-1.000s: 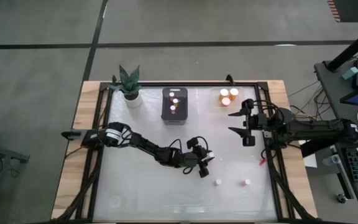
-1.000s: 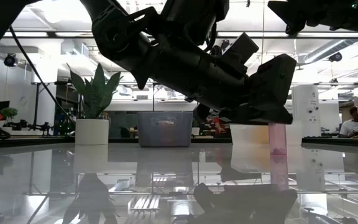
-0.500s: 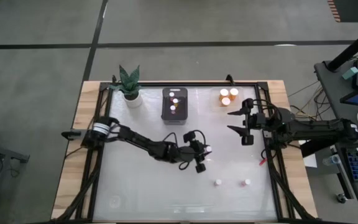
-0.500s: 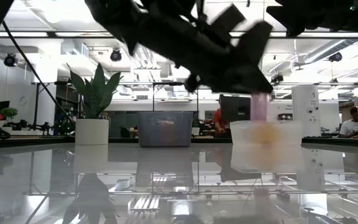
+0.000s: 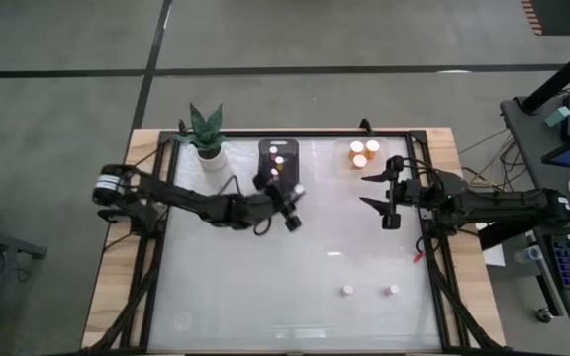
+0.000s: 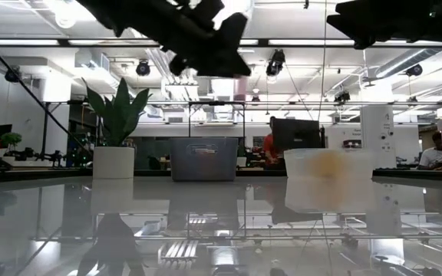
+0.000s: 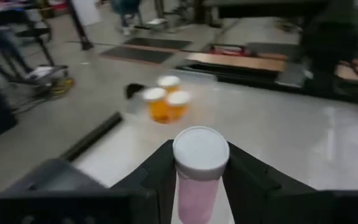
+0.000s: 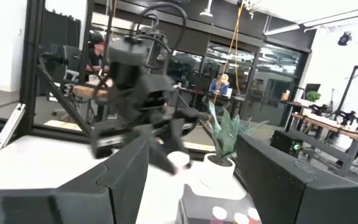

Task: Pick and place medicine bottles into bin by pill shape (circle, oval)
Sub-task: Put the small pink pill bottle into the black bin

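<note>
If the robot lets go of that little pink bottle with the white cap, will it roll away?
Probably: the small pink bottle with a round white cap is a smooth cylinder, and the glossy table looks slick. Standing upright, its tall narrow shape might tip. The left gripper fingers lift it easily, so it seems light.

Glossy white table top [image 5: 245, 287] framed in dark rails, over a wooden base. Stood on it at the far edge: potted plant [image 5: 207, 138] at the left corner, dark bin [image 5: 278, 168] at mid-edge with capped bottles inside, clear container [image 5: 364, 153] holding orange bottles further right. Near the front right, apart from all these, stood two small white-capped bottles [image 5: 347, 291], [image 5: 394, 290].
</note>
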Controlling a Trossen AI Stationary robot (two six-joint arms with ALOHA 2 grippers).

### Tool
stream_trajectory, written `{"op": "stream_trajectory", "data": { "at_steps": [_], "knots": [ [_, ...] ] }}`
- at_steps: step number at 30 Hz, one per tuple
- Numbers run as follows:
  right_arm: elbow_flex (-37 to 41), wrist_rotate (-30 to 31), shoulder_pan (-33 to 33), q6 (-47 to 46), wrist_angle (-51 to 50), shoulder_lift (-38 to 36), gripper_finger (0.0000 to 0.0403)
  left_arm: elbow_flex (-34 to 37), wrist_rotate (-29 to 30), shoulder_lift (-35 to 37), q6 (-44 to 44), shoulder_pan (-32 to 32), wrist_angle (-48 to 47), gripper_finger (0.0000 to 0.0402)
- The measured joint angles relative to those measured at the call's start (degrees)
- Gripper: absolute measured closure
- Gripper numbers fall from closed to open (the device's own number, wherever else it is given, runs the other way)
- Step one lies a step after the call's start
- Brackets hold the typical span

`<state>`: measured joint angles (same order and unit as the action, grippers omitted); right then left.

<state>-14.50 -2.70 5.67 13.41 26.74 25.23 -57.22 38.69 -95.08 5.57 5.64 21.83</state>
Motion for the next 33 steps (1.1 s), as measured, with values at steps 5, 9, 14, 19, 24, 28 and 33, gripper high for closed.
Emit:
{"op": "stream_trajectory", "data": {
  "at_steps": [5, 9, 14, 19, 24, 28, 33],
  "knots": [
    [0.0, 1.6, 0.0, 0.7, -0.2, 0.0, 0.0170, 4.9, 1.0, 3.7, 2.2, -5.4, 0.2, 0.0306],
    [0.0, 2.5, 0.0, 1.2, -0.3, 0.0, 0.0170, 6.3, 0.9, 3.9, 6.4, -10.3, 0.5, 0.0306],
    [0.0, 2.9, 0.0, 1.6, -0.4, 0.0, 0.0170, 6.2, -2.5, 1.9, 7.5, -14.4, 1.9, 0.0306],
    [0.0, 2.9, 0.0, 1.7, -0.5, 0.0, 0.0170, 6.2, -5.2, -0.7, 7.5, -16.7, 4.2, 0.0306],
    [0.0, 2.9, 0.0, 1.9, -0.8, 0.0, 0.0170, 6.2, -5.4, -3.7, 9.0, -17.3, 5.4, 0.0306],
    [0.0, 2.9, 0.0, 2.3, -0.8, 0.0, 0.0170, 5.8, -5.6, -6.5, 8.9, -17.3, 7.0, 0.0306],
    [0.0, 2.9, 0.0, 2.3, -0.9, 0.0, 0.0170, 5.5, -5.6, -9.6, 8.8, -17.6, 10.5, 0.0306]
  ]
}}
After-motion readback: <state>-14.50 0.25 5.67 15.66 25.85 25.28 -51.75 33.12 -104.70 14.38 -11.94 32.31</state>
